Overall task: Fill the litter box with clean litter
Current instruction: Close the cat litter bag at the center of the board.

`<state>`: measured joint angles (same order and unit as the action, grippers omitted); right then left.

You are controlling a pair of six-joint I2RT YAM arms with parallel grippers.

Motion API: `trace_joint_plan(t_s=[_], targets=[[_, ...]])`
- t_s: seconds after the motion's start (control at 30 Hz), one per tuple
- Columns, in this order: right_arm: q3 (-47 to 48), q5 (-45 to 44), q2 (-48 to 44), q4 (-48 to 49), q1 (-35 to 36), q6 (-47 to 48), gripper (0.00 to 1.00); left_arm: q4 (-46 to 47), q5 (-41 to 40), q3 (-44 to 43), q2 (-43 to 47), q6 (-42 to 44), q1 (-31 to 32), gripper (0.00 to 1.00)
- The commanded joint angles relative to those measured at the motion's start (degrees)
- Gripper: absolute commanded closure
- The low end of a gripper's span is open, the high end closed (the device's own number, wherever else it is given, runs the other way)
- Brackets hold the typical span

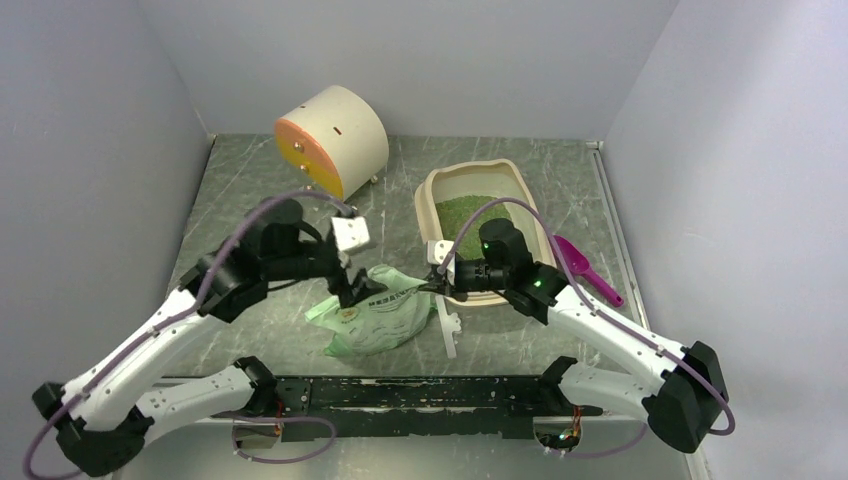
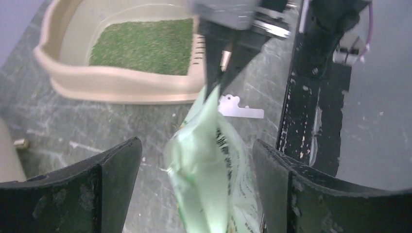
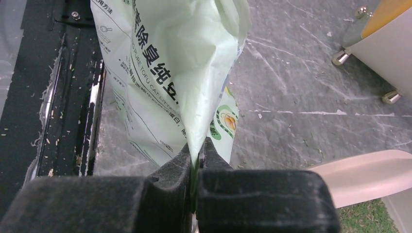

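My right gripper (image 3: 197, 153) is clamped on a thin fold at the bag's (image 3: 170, 58) edge; the left gripper (image 2: 197, 155) is spread wide, one finger on each side of the bag, holding nothing.

My worry is that pinch. It has only film and none of the bulk, so the bag's own weight could pull the fold out of the jaws or tear it. With only one arm holding it, the bag could swing or sag. I cannot tell which way its mouth points, so any tilt might send granules onto the table (image 1: 250, 200) short of the box (image 1: 425, 200). A low swing could also knock the box's near end, since the right gripper is just beside it.

The box sits at the far right of the table, beyond the right gripper. The litter (image 1: 470, 215) lies inside it as a flat green bed, and part of the floor shows bare, so I judge it only partly filled.

The bag is soft, crinkly, pale green printed film, slack and creased; it looks likely to buckle when I lift it. The litter is fine and grainy and would scatter easily. The box is smooth, hard beige plastic with rounded corners, a raised rim and a slotted ledge at its near end. The table is dark and veined like marble.
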<state>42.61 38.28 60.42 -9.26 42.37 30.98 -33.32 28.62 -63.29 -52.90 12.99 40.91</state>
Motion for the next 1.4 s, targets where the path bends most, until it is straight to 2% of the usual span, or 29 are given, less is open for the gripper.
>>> trace_joint_plan(t_s=[0.0, 0.07, 0.17, 0.33, 0.43, 0.57, 0.8, 1.03, 1.1, 1.2, 1.23, 1.27, 1.3, 1.33, 1.37], targets=[[-0.06, 4.11, -1.06, 9.03, -0.70, -3.50, 1.00, 3.40, -16.91, 0.88, -4.74, 9.76, 11.97, 0.14], [-0.56, 3.83, -1.46, 10.24, -0.79, -3.86, 1.00, 3.15, -24.30, 0.50, -6.26, 10.55, 16.35, 0.15], [-1.20, 4.00, -2.15, 10.83, -1.05, -4.40, 1.00, 6.14, -31.98, 3.10, -5.65, 11.79, 19.05, 0.12], [-1.65, 4.40, -2.72, 11.34, -1.36, -4.87, 1.00, 2.78, -36.46, 4.84, -7.79, 12.46, 20.91, 0.13], [-1.89, 4.26, -3.00, 11.61, -1.49, -5.01, 1.00, 2.12, -38.26, 5.82, -5.81, 10.67, 21.58, 0.13], [-2.97, 4.57, -3.96, 13.98, -1.83, -6.71, 1.00, 2.30, -37.30, 9.41, -2.24, 9.70, 21.60, 0.15], [-4.61, 5.13, -4.95, 17.37, -2.37, -9.62, 1.00, -1.01, -30.53, 11.15, -6.17, 5.02, 21.59, 0.25], [-4.49, 2.77, -5.82, 16.29, -2.77, -9.64, 1.00, -3.15, -28.09, 9.28, -10.98, 3.96, 21.50, 0.43], [-4.46, 2.51, -5.85, 16.40, -3.06, -9.84, 1.00, -3.65, -26.98, 8.94, -11.31, 4.16, 21.45, 0.57], [-5.22, 2.52, -6.37, 17.69, -3.10, -10.50, 1.00, -4.42, -25.61, 8.16, -12.15, 4.10, 21.18, 0.67], [-5.56, 2.55, -6.63, 18.19, -3.16, -10.54, 1.00, -5.18, -25.48, 7.53, -12.61, 3.98, 20.96, 0.74], [-5.91, 2.80, -6.90, 18.33, -3.15, -10.02, 1.00, -6.05, -25.38, 6.85, -13.06, 3.94, 20.85, 0.89], [-6.20, 3.07, -7.16, 18.12, -3.10, -9.15, 0.97, -6.88, -25.23, 6.23, -13.25, 3.81, 20.61, 0.94], [-6.49, 3.15, -7.43, 17.95, -3.15, -8.05, 0.87, -7.22, -24.52, 5.97, -13.10, 3.89, 20.23, 0.95], [-6.64, 4.15, -7.77, 17.50, -3.17, -6.67, 0.70, -7.28, -23.21, 5.90, -12.79, 3.96, 19.63, 0.95]])
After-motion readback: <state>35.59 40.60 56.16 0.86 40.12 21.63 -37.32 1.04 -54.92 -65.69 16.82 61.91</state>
